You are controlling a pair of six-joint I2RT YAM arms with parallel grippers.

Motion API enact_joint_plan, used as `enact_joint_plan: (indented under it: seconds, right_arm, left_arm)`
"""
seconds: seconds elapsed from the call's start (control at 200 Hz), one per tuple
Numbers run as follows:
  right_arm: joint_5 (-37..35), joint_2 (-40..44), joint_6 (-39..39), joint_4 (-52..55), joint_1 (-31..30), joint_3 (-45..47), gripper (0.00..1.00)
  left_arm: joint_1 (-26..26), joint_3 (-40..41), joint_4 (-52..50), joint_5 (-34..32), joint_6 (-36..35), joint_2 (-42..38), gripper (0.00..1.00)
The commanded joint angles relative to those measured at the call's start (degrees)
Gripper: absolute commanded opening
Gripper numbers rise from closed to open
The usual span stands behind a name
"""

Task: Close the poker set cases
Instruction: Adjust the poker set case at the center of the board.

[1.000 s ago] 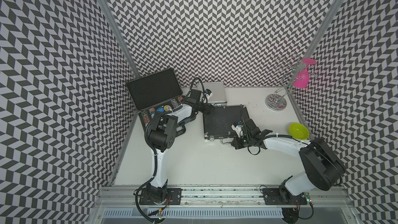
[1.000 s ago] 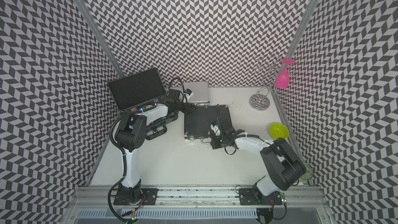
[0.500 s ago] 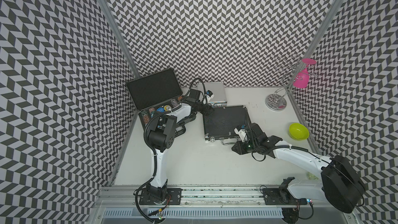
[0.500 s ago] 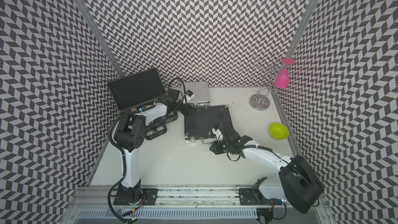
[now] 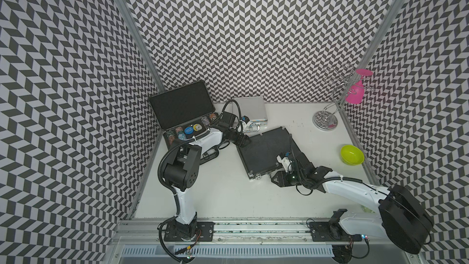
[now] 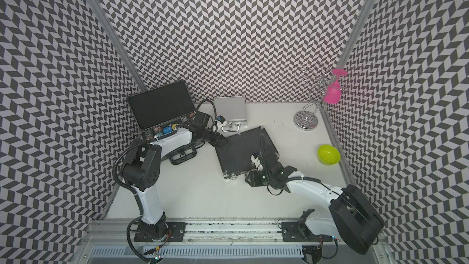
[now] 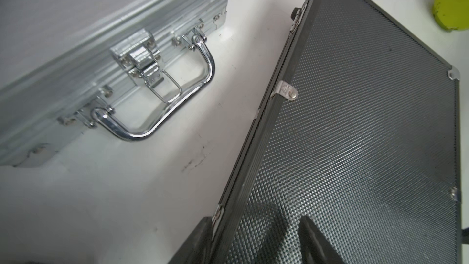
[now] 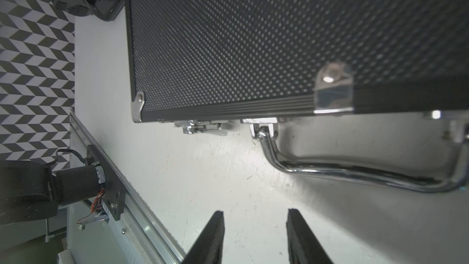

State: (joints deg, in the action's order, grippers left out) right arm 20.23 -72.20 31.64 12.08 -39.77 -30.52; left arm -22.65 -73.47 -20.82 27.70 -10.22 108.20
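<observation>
Near the handle [image 8: 355, 171] of the black case [image 5: 264, 148], the right gripper [image 8: 255, 212] is spread (holding nothing); the left gripper [image 7: 255, 219], also spread, straddles its corner.

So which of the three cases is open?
The large black plastic case at the far left: it stands wide open, chips showing. The silver case and the medium black case lie shut.
</observation>
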Motion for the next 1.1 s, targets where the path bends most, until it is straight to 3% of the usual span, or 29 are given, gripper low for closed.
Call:
enact_joint_plan:
  seconds: [0.0,0.175,0.375,0.741,1.096]
  right_arm:
    - [0.7,2.8,8.6,-8.9,-2.5,4.0,0.48]
    - [0.3,7.1,22.0,-20.1,-6.8,9.8,0.62]
    - [-2.4,3.5,27.6,-25.0,-9.7,8.9,0.71]
    - [-6.6,0.4,35.6,-30.2,-13.5,9.8,0.76]
    - [-9.9,-3.9,38.3,-32.5,-14.0,9.3,0.79]
  left_arm:
    - [-2.1,4.1,-6.8,3.9,1.9,-2.6,0.57]
    - [-2.2,8.8,-5.6,2.4,3.0,-5.0,0.57]
    - [-2.2,10.8,-3.8,1.9,4.8,-6.0,0.57]
    - [-2.1,11.9,-2.4,1.0,5.5,-7.2,0.57]
    - [-2.0,11.9,-2.3,1.0,5.5,-7.0,0.56]
